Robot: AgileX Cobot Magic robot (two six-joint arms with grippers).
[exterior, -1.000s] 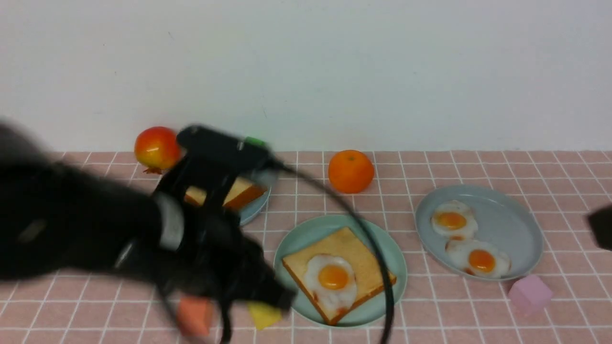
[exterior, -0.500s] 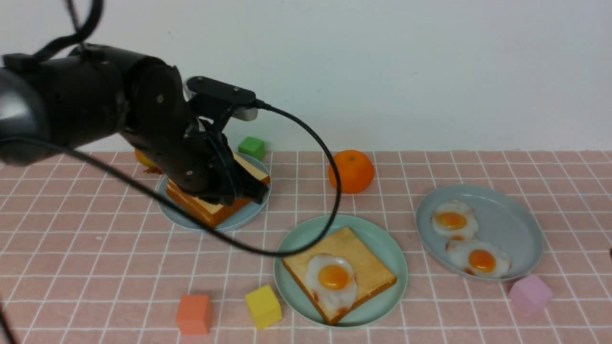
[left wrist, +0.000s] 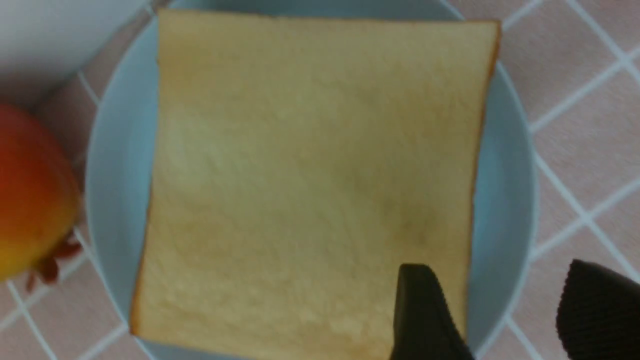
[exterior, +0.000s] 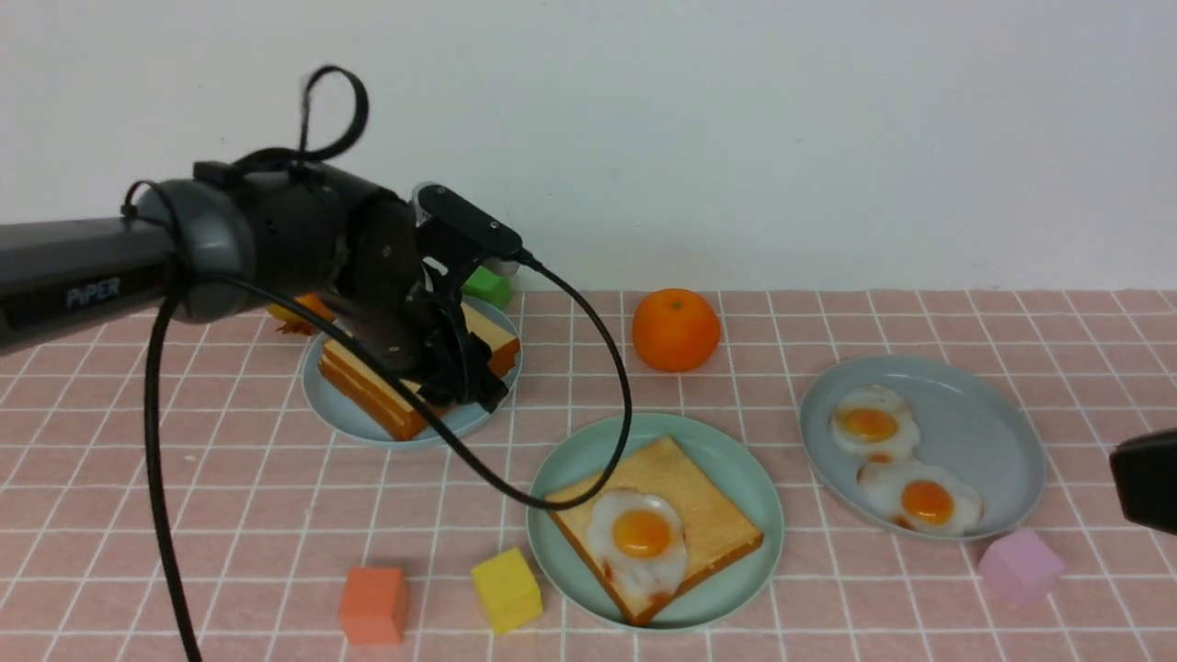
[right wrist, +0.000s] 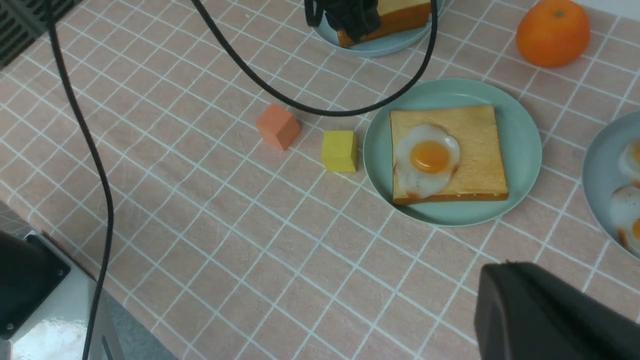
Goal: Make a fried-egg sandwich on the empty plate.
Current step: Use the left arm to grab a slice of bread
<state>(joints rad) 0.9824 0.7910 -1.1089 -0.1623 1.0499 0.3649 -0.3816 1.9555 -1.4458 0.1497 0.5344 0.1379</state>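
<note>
Black and matte, the left tool hangs over the far-left blue-grey plate, its jaws standing apart. In the wrist view one finger lies over a corner of the top slice and the other shows out past the plate's rim, so it grips nothing. That slice tops a stack of toast, pale tan on its face with darker brown crust; how many slices it holds I cannot tell. A red-yellow fruit sits just beside this plate and a green cube behind it. Nearer the camera, an orange cube and a yellow cube rest on the pink tiled surface. Next comes the mint plate, mid-surface, carrying one toast flat with an egg on it, glossy white around an orange yolk, lying toward the near corner. An orange stands behind. Further right a second blue-grey plate holds two more eggs; a pink cube lies just beside it. At the right edge the right tool is closed, with nothing seen in it, well apart from the food. By my reading the task is well past halfway: base and filling are done. What is left is the lid: grip a slice from the stack, carry it over, set it square on the egg
</note>
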